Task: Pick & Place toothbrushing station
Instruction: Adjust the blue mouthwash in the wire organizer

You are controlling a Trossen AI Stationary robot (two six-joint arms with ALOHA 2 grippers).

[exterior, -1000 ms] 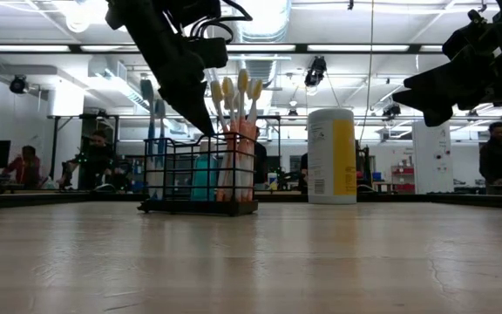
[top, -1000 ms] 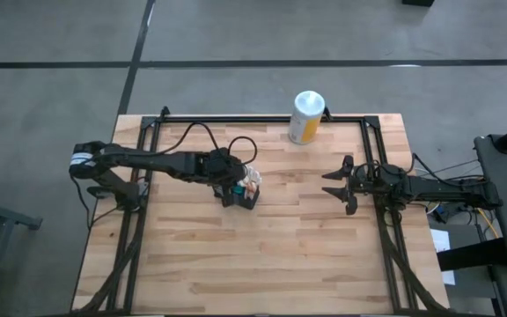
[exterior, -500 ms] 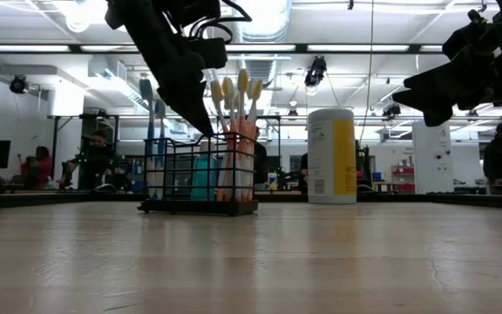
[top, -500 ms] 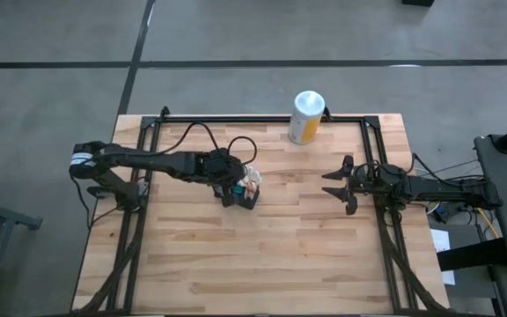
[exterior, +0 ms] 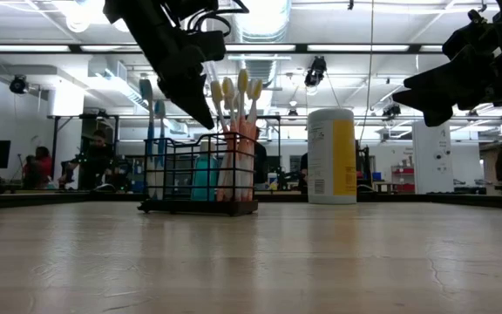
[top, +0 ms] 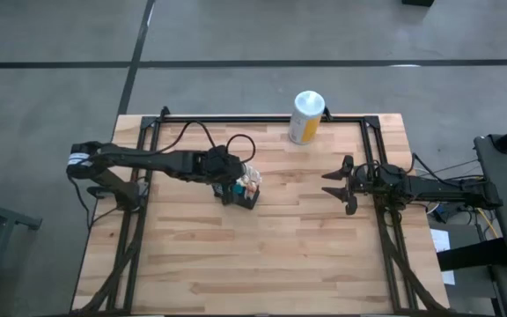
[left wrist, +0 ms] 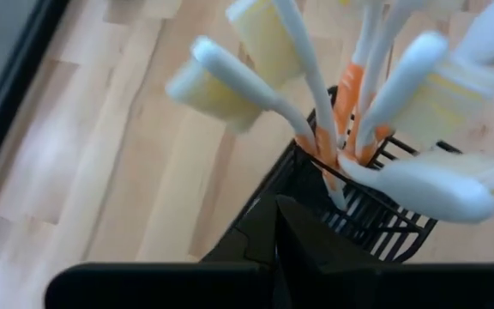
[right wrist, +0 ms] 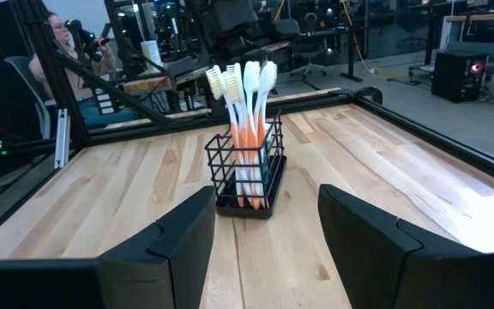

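My left gripper (exterior: 206, 118) clenched at rim of wire-mesh basket (top: 243, 195), left of table centre; hold on wire unclear. Risk: thin pinch slips, basket tilts, toothbrushes (exterior: 234, 92) spill. Right gripper (top: 336, 184) spread, idle, well apart.

The little black wire basket (top: 241, 192) stands upright on the wooden table, left of the middle. White and orange toothbrushes (exterior: 234, 131) stick up out of it.
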